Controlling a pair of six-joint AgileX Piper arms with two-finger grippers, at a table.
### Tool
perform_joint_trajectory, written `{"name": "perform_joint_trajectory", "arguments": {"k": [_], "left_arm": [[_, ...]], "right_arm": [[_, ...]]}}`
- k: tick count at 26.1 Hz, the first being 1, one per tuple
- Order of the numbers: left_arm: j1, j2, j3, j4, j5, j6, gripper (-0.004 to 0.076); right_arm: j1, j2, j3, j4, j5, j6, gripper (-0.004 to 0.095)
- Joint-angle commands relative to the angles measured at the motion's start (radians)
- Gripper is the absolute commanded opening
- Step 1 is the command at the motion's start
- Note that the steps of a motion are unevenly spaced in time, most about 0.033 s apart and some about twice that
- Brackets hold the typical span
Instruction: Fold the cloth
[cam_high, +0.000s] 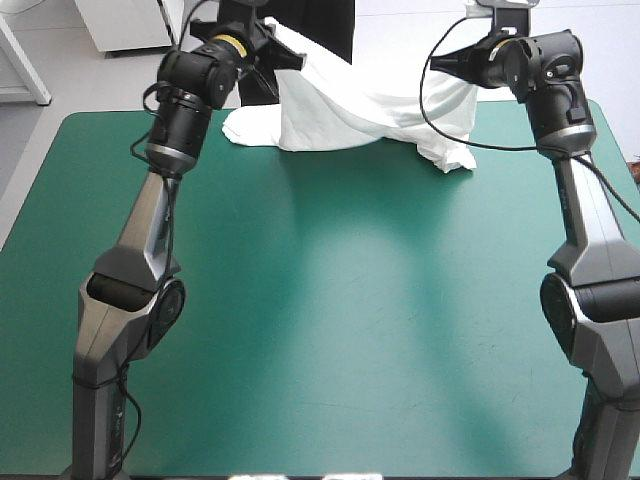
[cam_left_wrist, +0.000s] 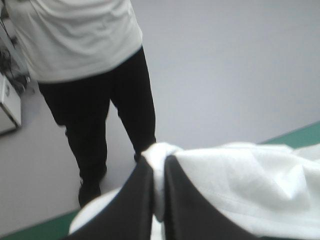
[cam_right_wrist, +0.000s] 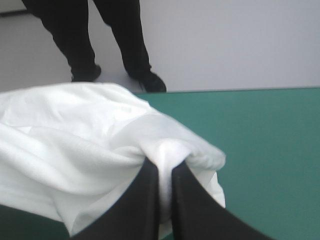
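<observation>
The white T-shirt (cam_high: 350, 112) hangs stretched between both grippers near the table's far edge, its lower folds resting on the teal-green cover. My left gripper (cam_high: 282, 52) is shut on the T-shirt's left end, lifted above the table. In the left wrist view the black fingers (cam_left_wrist: 135, 200) pinch a fold of the T-shirt (cam_left_wrist: 250, 180), which spreads off to one side. My right gripper (cam_high: 470, 55) is shut on the other end. In the right wrist view its gripper (cam_right_wrist: 165, 170) clamps a bunched ridge of the T-shirt (cam_right_wrist: 75, 155), which drapes down beside it.
The teal-green cover (cam_high: 330, 300) stretches bare from the T-shirt to the near edge. The table's far edge (cam_right_wrist: 240, 90) runs just behind the T-shirt.
</observation>
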Motion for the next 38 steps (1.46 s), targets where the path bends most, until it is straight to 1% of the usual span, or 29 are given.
{"name": "perform_joint_trajectory", "arguments": {"k": [1, 2, 4, 6, 9, 11, 14, 18, 20, 21, 23, 25, 26, 28, 29, 30, 32, 35, 38], "left_arm": [[0.002, 0.020, -0.025, 0.007, 0.024, -0.047, -0.0010], [0.002, 0.033, -0.025, 0.007, 0.049, -0.055, -0.0010], [0.002, 0.065, -0.025, 0.005, 0.168, -0.114, -0.0010], [0.002, 0.067, -0.025, -0.008, 0.292, -0.121, -0.0010], [0.002, 0.067, -0.021, 0.000, 0.420, -0.142, -0.0010], [0.000, 0.067, 0.000, 0.049, 0.483, -0.154, -0.0010], [0.000, 0.056, 0.024, 0.054, 0.493, -0.186, -0.0010], [-0.025, 0.029, 0.070, 0.084, 0.493, -0.194, -0.0010], [-0.042, 0.000, 0.142, 0.109, 0.493, -0.202, -0.0010], [-0.055, -0.027, 0.218, 0.127, 0.491, -0.223, -0.0010], [-0.071, -0.088, 0.360, 0.159, 0.450, -0.276, -0.0010], [-0.091, -0.199, 0.599, 0.166, 0.315, -0.346, -0.0010], [-0.103, -0.265, 0.731, 0.161, 0.225, -0.376, -0.0010], [-0.123, -0.374, 0.958, 0.155, 0.075, -0.398, -0.0010], [-0.131, -0.448, 1.089, 0.155, 0.006, -0.417, -0.0010], [-0.133, -0.492, 1.162, 0.155, -0.038, -0.434, -0.0010], [-0.133, -0.588, 1.313, 0.158, -0.058, -0.486, -0.0010], [-0.131, -0.714, 1.492, 0.188, -0.058, -0.556, -0.0010], [-0.154, -0.850, 1.642, 0.193, -0.060, -0.588, -0.0010]], "right_arm": [[-0.035, 0.025, -0.022, 0.055, 0.015, -0.020, -0.0017], [-0.036, 0.039, -0.022, 0.070, 0.028, -0.027, -0.0017], [-0.045, 0.083, -0.022, 0.129, 0.098, -0.050, -0.0017], [-0.045, 0.096, -0.006, 0.159, 0.169, -0.064, -0.0017], [-0.045, 0.090, 0.077, 0.174, 0.236, -0.072, -0.0017], [-0.045, 0.062, 0.164, 0.211, 0.217, -0.105, -0.0017], [-0.043, -0.007, 0.329, 0.235, 0.153, -0.140, -0.0017], [-0.043, -0.167, 0.643, 0.230, -0.006, -0.185, -0.0017], [-0.043, -0.250, 0.814, 0.230, -0.075, -0.216, -0.0017], [-0.043, -0.293, 0.889, 0.233, -0.103, -0.231, -0.0017], [-0.043, -0.360, 1.000, 0.233, -0.140, -0.239, -0.0017], [-0.043, -0.418, 1.087, 0.229, -0.160, -0.245, -0.0017], [-0.043, -0.439, 1.118, 0.229, -0.162, -0.248, -0.0017], [-0.043, -0.472, 1.159, 0.243, -0.158, -0.251, -0.0017], [-0.043, -0.487, 1.177, 0.258, -0.153, -0.262, -0.0017], [-0.043, -0.500, 1.192, 0.267, -0.147, -0.267, -0.0017], [-0.043, -0.524, 1.220, 0.277, -0.140, -0.267, -0.0017], [-0.043, -0.566, 1.284, 0.282, -0.128, -0.267, -0.0017], [-0.043, -0.625, 1.373, 0.281, -0.128, -0.267, -0.0017]]}}
